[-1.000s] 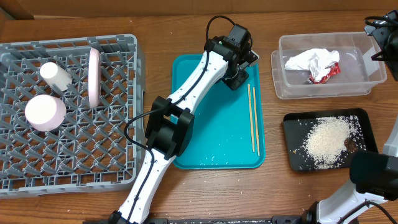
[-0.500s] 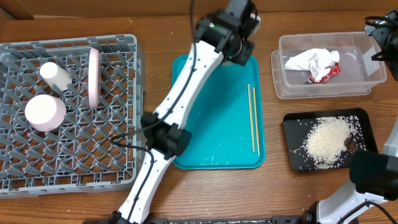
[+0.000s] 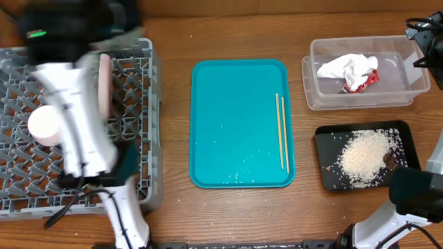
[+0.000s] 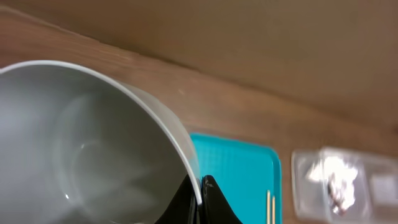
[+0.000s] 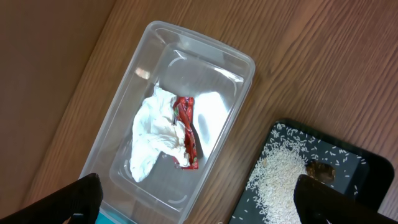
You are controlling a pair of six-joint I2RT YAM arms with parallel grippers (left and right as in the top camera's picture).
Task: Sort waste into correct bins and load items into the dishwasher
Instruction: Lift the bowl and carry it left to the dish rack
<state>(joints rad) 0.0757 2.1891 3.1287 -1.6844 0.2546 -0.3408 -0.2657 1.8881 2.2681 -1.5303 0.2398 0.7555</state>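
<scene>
The left tool (image 4: 200, 186) is closed narrow on the rim of a whitish bowl (image 4: 93, 143), mouth toward the wrist camera. In the overhead view the blurred left arm stands over the upper left of the dish rack (image 3: 142, 52). Judged: the set-down place is still some way off, lower down in the rack. The right tool (image 5: 198, 183) is wide and empty above the clear tub (image 5: 236, 68).
</scene>
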